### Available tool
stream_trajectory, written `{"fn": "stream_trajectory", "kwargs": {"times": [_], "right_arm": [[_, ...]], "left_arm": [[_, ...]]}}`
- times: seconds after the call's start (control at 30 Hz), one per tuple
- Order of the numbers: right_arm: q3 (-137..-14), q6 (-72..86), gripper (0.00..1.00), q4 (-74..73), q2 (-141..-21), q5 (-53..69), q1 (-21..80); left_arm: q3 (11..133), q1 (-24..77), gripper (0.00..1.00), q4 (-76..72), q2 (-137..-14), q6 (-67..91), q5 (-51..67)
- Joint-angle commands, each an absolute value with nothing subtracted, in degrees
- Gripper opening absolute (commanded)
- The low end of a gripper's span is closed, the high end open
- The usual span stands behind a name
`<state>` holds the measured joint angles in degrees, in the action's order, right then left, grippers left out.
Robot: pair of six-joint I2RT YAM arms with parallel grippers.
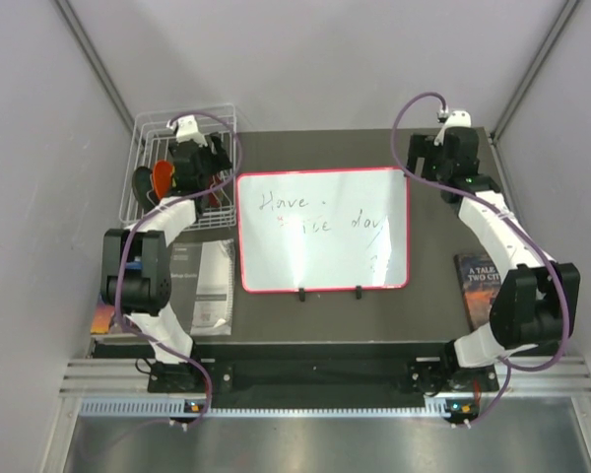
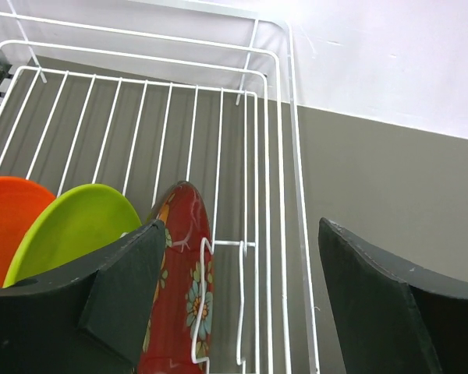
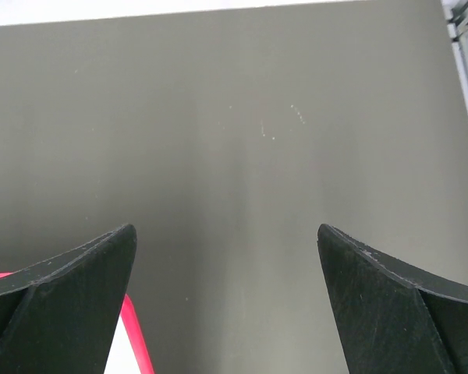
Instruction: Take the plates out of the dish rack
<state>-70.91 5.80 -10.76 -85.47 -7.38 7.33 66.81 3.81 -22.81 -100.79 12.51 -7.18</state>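
Left tool [image 2: 242, 226] hangs released at the red plate [image 2: 181, 222] in the dish rack [image 2: 218, 87]; right tool [image 3: 225, 230] likewise released

Dark table [image 1: 325, 315]: dish rack [image 1: 143, 133] under left gripper [image 2: 242, 226], whiteboard [image 1: 323, 232] between both grippers. Behind right gripper [image 3: 226, 227], a book [image 1: 473, 286]; behind the left, possibly leaflets [image 1: 215, 286].

Two dark fingers [image 3: 58, 304] stand wide apart above the grey table [image 3: 234, 132], a red-framed whiteboard corner [image 3: 132, 331] showing at bottom left.
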Motion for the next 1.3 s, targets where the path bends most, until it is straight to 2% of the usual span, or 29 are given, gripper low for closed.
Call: {"fn": "stream_trajectory", "kwargs": {"times": [0.0, 0.37, 0.6, 0.77, 1.07, 1.2, 1.27], "right_arm": [[-71.1, 7.1, 1.0, -9.8, -86.7, -5.7, 7.4], [-72.1, 9.1, 1.0, -9.9, -89.2, -1.6, 7.3], [-71.9, 9.0, 1.0, -10.1, -88.8, -1.8, 7.3], [-71.6, 8.7, 0.99, -10.2, -88.6, -1.8, 7.3], [-71.4, 8.9, 1.0, -10.3, -88.2, -2.1, 7.3], [-71.2, 8.9, 1.0, -10.3, -88.1, -2.2, 7.3], [-71.1, 9.0, 1.0, -10.3, -87.8, -2.1, 7.2]], "left_arm": [[65.9, 3.1, 0.85, -25.6, -98.7, 13.4, -10.5], [64.4, 3.2, 0.87, -23.1, -95.9, 11.0, -15.5], [64.3, 3.1, 0.82, -20.7, -98.3, 13.7, -13.1], [63.5, 3.1, 0.73, -20.8, -99.1, 14.7, -14.3], [64.0, 3.1, 0.73, -18.3, -100.9, 14.0, -15.5], [64.3, 3.2, 0.68, -17.4, -102.0, 13.7, -15.5], [62.3, 3.2, 0.59, -19.2, -101.3, 14.0, -15.7]]}}
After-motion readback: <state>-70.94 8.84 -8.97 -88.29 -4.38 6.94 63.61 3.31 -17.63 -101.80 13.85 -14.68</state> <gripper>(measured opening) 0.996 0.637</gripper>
